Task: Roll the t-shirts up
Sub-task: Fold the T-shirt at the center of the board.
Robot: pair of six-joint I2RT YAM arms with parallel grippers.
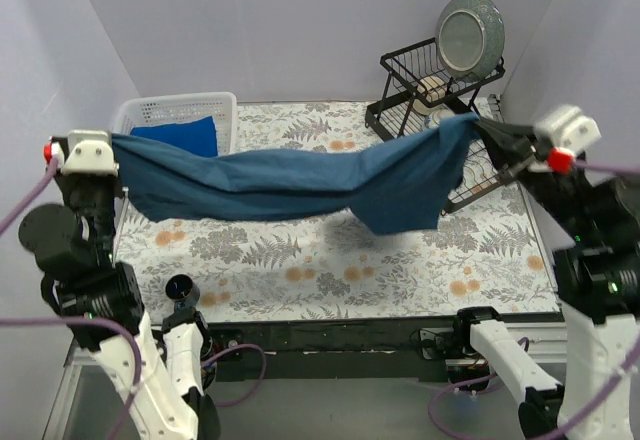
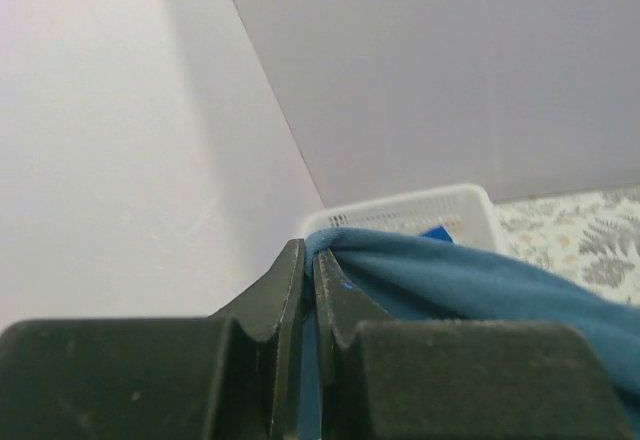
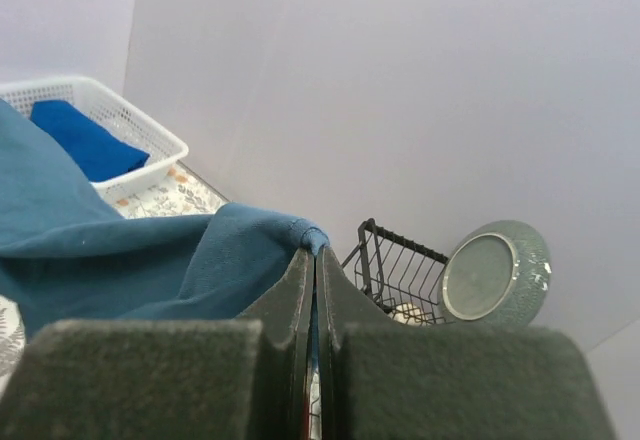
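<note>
I see the fern-print table (image 1: 330, 280) with the dark teal t-shirt (image 1: 300, 185) strung in the air above it, sagging mid-span and drooping lowest toward the right. White basket (image 1: 170, 110) back-left, royal blue t-shirt (image 1: 185, 137) inside. Black wire rack (image 1: 415, 85) back-right, grey plate (image 1: 470, 35) upright in it. Left gripper (image 2: 310, 255) clamped on the teal shirt's left end, right gripper (image 3: 315, 260) clamped on its right end.
</note>
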